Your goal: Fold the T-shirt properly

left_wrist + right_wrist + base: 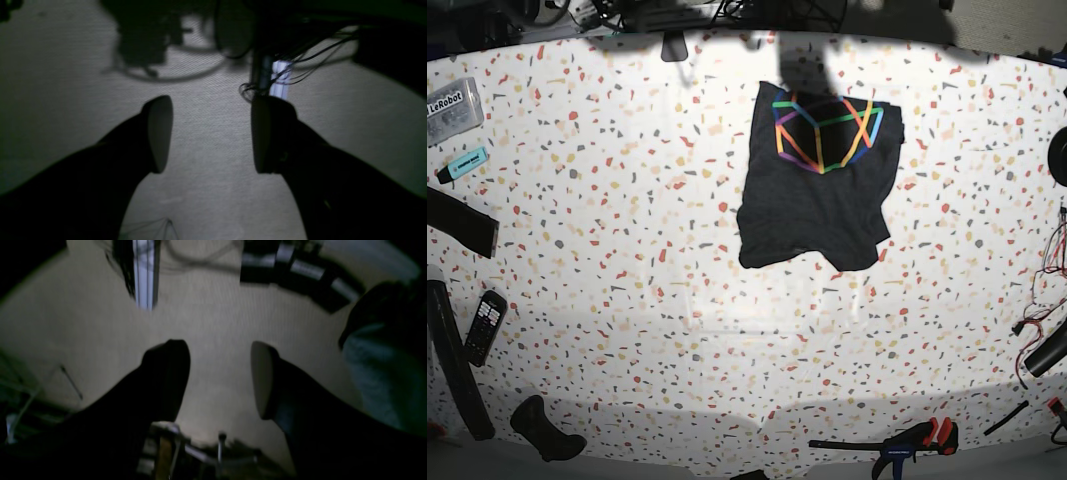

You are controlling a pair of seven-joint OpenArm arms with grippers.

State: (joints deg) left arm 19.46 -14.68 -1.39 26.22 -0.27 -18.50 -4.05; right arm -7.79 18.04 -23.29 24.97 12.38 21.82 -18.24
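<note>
The T-shirt (817,205) lies in a folded, roughly square bundle on the speckled table (627,260), right of centre toward the far edge. Its rainbow line cube print (824,130) faces up on the far half. Neither arm shows in the base view. In the left wrist view my left gripper (211,133) is open, its dark fingers (160,133) wide apart over a pale ribbed surface, holding nothing. My right gripper (218,380) is also open and empty over a similar pale surface. Neither wrist view shows the shirt.
On the table's left side lie a clear box (449,108), a teal marker (464,163), a calculator (484,325) and black strips (457,220). A clamp (907,440) lies at the near right edge, with cables (1052,270) at the right. Cables and dark gear (283,56) fill the tops of both wrist views.
</note>
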